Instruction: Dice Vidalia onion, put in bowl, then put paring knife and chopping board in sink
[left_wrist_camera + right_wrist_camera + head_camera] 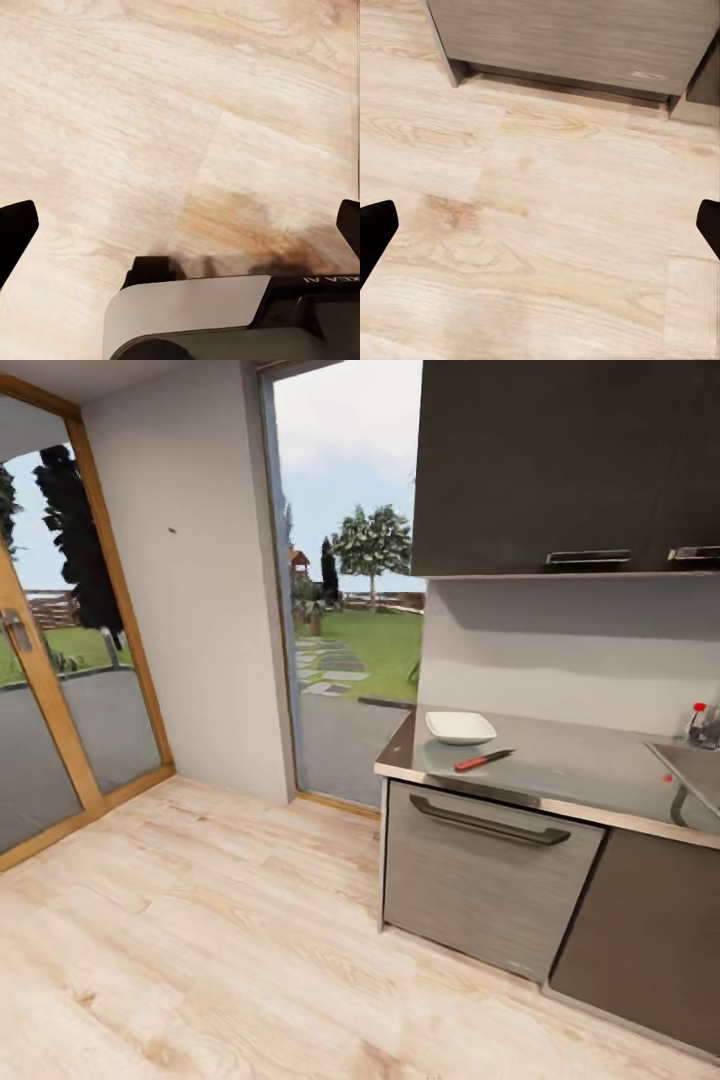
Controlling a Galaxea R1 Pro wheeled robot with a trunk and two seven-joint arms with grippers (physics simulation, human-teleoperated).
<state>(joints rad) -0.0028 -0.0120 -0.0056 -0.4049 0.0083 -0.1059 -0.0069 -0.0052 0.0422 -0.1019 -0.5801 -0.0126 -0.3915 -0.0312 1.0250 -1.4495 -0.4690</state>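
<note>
The kitchen has a big light wood floor (200,940) that takes up the lower left of the head view. A tall window (345,560) looks out on green grass and trees, and a glass door with a wood frame (50,660) stands at the left. Dark cabinets (560,460) hang on the wall above the table (570,760), which is grey and a bit shiny. Under it is a grey drawer front (480,880) with a long bar handle.

The sink (695,770) sits at the far right end of the table, cut off by the edge of the picture, with a faucet and a small red knob (698,708) behind it. The white bowl (460,727) rests near the left end of the table. The paring knife (484,760) lies just in front of the bowl, flat on the table, apart from it.

The left tool (180,225) hangs over the bare floor with its black fingers far apart, holding nothing. The right tool (540,225) is spread wide too, over the floor near the bottom of the drawer front
</note>
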